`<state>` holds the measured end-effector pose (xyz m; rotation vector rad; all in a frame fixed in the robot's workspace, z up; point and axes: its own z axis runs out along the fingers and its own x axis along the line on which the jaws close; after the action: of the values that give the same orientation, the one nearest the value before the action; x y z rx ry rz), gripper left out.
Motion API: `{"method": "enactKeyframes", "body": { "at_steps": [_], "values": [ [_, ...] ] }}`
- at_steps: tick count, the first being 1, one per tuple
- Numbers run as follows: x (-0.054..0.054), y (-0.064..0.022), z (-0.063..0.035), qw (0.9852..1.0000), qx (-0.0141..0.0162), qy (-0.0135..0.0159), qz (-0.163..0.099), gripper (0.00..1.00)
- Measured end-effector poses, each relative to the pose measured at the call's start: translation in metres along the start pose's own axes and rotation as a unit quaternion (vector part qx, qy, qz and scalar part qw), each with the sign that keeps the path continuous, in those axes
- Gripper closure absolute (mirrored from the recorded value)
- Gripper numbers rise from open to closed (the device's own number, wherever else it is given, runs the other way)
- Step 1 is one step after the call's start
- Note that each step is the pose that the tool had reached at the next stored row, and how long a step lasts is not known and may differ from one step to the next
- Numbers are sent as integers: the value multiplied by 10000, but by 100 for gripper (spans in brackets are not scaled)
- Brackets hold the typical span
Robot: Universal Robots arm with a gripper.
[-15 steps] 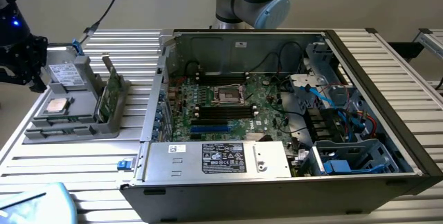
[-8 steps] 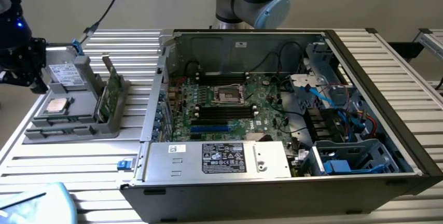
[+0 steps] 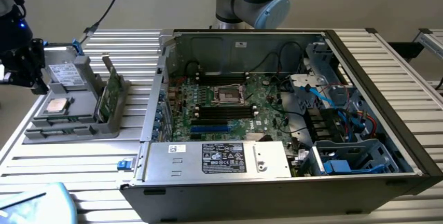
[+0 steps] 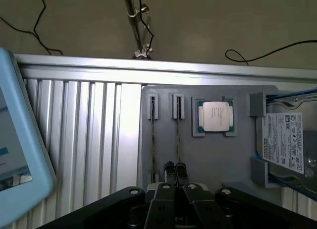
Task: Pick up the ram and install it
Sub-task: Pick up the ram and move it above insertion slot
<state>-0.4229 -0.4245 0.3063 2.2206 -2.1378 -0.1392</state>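
My black hand (image 4: 174, 172) is closed tight and empty above a grey plastic tray (image 4: 208, 159); the thin green ram stick (image 4: 177, 140) stands on edge in its slot there, ungripped.

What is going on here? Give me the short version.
One robot arm is working over a grey tray that sits on the exterior view's left of an open computer case. Its end effector is shut with nothing visible in it, and it hovers above the tray, nearest to a ram stick. That stick and a second stick both stand on edge in the tray's slots, next to a processor and a hard drive. No ram has been picked up yet.
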Motion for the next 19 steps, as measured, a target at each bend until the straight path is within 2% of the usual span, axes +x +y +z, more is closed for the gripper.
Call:
{"method": "enactKeyframes", "body": {
  "at_steps": [8, 9, 10, 11, 19],
  "values": [
    [0, -1, 1, 10000, -2, 0, 0, 88],
    [0, 0, 1, 10000, -2, 0, 0, 82],
    [0, 0, 1, 10000, -3, 0, 0, 82],
    [0, 0, 1, 10000, -3, 0, 0, 75],
    [0, 0, 1, 10000, -4, 0, 0, 73]
  ]
}}
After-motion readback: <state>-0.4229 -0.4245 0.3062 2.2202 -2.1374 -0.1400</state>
